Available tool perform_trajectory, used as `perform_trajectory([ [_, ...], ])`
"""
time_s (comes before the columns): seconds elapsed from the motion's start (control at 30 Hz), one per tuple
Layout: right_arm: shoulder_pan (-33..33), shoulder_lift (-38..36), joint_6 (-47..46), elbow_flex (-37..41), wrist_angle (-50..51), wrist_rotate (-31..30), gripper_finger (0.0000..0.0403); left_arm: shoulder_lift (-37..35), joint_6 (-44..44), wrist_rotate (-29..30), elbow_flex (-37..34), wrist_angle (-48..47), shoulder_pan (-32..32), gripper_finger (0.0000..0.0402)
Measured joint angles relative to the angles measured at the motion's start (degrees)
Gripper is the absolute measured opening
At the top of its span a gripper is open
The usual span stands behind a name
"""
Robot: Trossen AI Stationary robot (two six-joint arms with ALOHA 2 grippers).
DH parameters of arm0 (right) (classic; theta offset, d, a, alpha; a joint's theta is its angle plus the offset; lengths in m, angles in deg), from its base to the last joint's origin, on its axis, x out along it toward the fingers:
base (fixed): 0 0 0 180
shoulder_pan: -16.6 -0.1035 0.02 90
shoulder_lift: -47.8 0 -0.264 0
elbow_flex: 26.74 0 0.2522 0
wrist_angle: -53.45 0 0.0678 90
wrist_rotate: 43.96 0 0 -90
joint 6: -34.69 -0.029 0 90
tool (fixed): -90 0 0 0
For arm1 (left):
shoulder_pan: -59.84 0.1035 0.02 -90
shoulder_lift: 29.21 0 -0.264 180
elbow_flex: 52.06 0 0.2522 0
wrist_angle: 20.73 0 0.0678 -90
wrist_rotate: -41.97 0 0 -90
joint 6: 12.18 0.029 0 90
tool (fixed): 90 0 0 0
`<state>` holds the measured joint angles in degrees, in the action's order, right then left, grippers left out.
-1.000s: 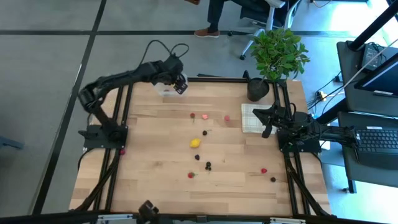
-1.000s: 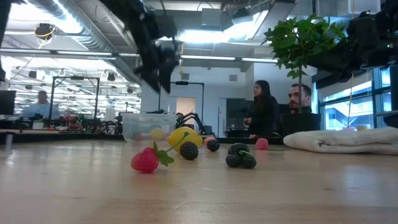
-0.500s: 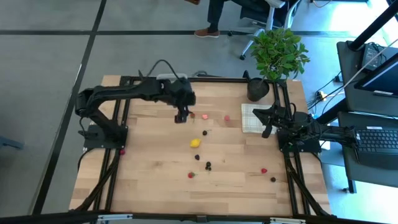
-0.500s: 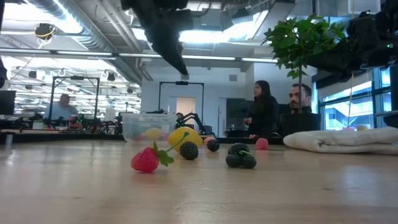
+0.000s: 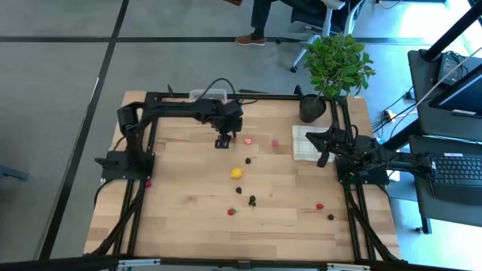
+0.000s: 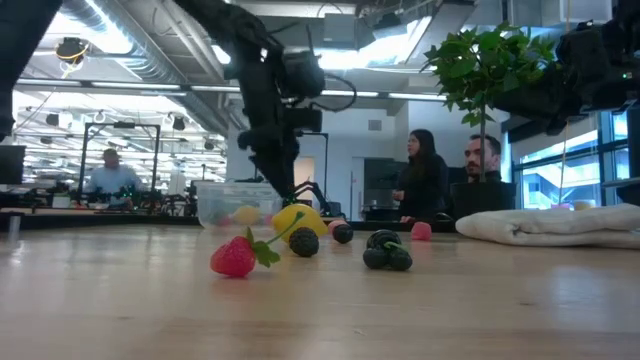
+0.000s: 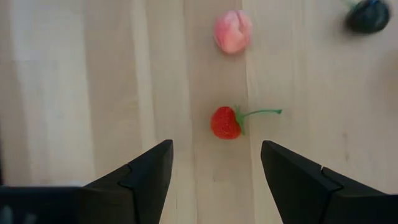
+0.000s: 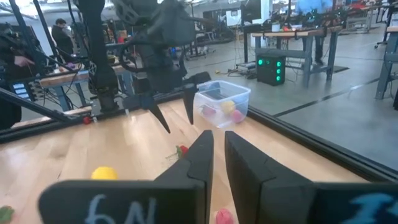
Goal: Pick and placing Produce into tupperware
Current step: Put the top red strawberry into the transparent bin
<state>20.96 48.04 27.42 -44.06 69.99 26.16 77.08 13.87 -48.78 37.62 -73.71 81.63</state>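
Note:
The produce lies scattered on the wooden table: a red berry with a green stem (image 7: 226,122), a pink piece (image 7: 232,31), a yellow lemon (image 5: 236,173), and dark berries (image 5: 252,201). The clear tupperware (image 5: 209,95) stands at the far edge with a few pieces inside (image 8: 222,102). My left gripper (image 7: 214,168) hangs open, pointing steeply down just above the red berry (image 5: 233,139), with nothing between its fingers. My right gripper (image 8: 217,162) waits shut at the table's right side, above the white cloth (image 5: 301,143).
A black plant pot (image 5: 312,108) with a leafy plant stands at the far right corner. More berries (image 5: 319,205) lie toward the near right. One red piece (image 5: 148,183) lies by the left arm's base. People sit beyond the table's far edge (image 6: 420,180).
My left gripper has swung from above the tupperware at the far edge toward the table's middle and down, rolling about its own axis, and now hangs over the red berry. Its fingers stay open. No produce has moved.

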Motion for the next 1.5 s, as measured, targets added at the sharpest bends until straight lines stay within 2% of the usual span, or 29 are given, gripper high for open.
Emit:
perform_trajectory([
  [0.27,0.00,-0.01,0.07,0.00,0.25,0.00,0.0045,2.20,5.57,-0.42,0.00,1.35,0.34,0.0228],
  [0.57,0.00,-0.01,0.09,0.00,0.16,0.00,0.0045,5.15,6.66,-3.53,0.02,3.21,0.17,0.0228],
  [0.83,0.00,-0.01,0.18,0.00,0.14,0.00,0.0045,7.53,6.75,-3.48,0.02,3.98,0.14,0.0225],
  [1.5,0.00,0.00,0.24,0.00,0.38,0.00,0.0045,7.55,4.02,-3.39,0.02,4.10,-0.20,0.0223],
])
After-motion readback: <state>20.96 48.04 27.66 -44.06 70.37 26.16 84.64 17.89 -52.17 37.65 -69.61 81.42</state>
